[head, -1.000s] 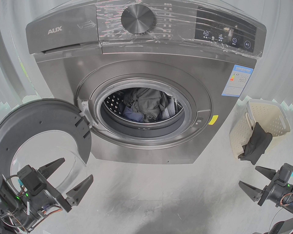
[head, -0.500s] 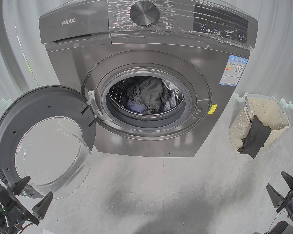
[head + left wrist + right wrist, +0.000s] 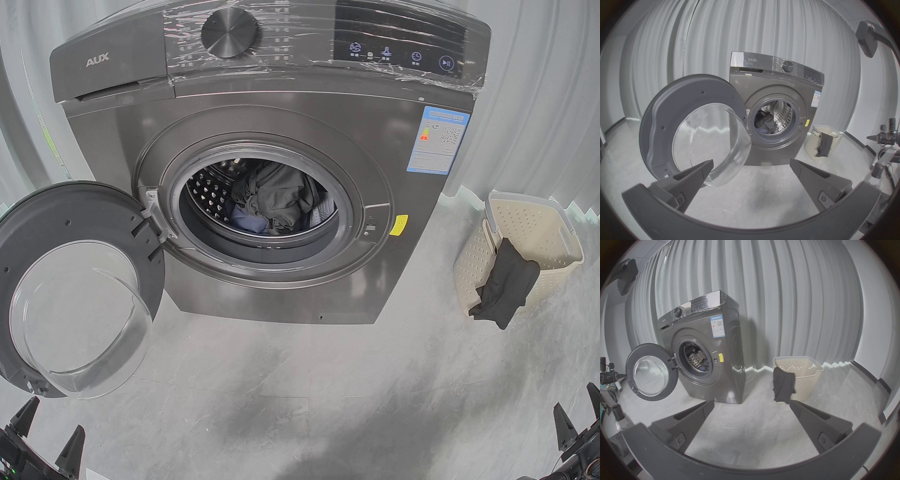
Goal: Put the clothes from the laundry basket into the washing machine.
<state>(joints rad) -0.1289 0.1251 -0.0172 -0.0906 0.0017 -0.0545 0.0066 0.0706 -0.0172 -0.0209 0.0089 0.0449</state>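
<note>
The washing machine (image 3: 262,112) has a logo on its drawer panel, a blue-and-white label (image 3: 437,140) at its front's upper right corner and a small yellow sticker (image 3: 398,225) beside the drum opening. Its door (image 3: 69,212) hangs open, with dark clothes (image 3: 272,197) in the drum. A dark garment (image 3: 503,284) hangs over the laundry basket (image 3: 537,228) rim. The left pincer (image 3: 55,415) and right pincer (image 3: 575,400) are spread apart and empty. The head camera has shifted since earlier; the garment has not moved.

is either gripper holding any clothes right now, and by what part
Nothing is held. The left gripper and right gripper both have open, empty jaws. The dark garment hangs over the laundry basket rim, untouched.
</note>
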